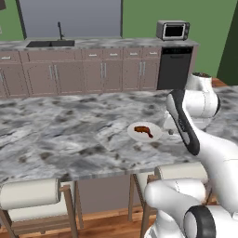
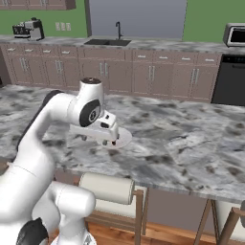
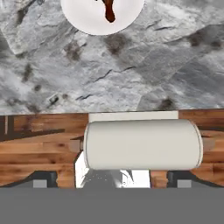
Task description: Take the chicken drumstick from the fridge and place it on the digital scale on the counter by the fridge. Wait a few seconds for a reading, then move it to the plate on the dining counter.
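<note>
The chicken drumstick (image 1: 143, 131) lies reddish-brown on the round white plate (image 1: 155, 135), which sits near the front edge of the dining counter (image 1: 69, 135). In the hand view the drumstick (image 3: 108, 11) and the plate (image 3: 83, 19) are at the top edge, with nothing touching them. My gripper (image 2: 109, 139) hovers well above the counter's front edge and partly covers the plate. Its jaws (image 3: 111, 180) stand open and wide apart, holding nothing. The fridge and the digital scale are out of view.
Wooden stools with white cushions (image 1: 30, 193) (image 2: 107, 188) (image 3: 142, 144) stand under the dining counter's front edge. Behind are taupe cabinets with a sink (image 1: 50, 43), a toaster oven (image 1: 173, 30), a black dishwasher (image 1: 174, 67) and a coffee machine (image 2: 28, 29).
</note>
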